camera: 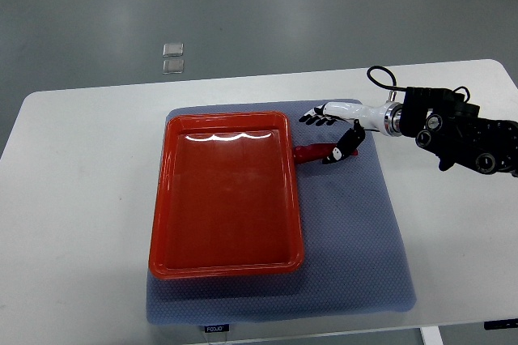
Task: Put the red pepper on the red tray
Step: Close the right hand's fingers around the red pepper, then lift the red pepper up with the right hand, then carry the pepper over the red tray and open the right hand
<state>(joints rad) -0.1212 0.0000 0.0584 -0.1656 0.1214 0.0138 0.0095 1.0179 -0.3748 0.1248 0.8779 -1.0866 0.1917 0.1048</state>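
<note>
The red tray (166, 199) lies on a grey-blue mat (356, 232) on the white table. A small red pepper (310, 151) lies on the mat, just outside the tray's right rim near its far corner. My right hand (317, 138) comes in from the right edge and hovers over the pepper. Its fingers (314, 117) are spread above the pepper and hold nothing. Its thumb (343, 147) lies over the pepper just short of its right end. The left arm is out of view.
The mat reaches past the tray on the right and at the front. The white table (81, 199) has bare room on both sides. Two small clear squares (172, 57) lie on the floor beyond the table. A black cable (380, 78) loops at the right wrist.
</note>
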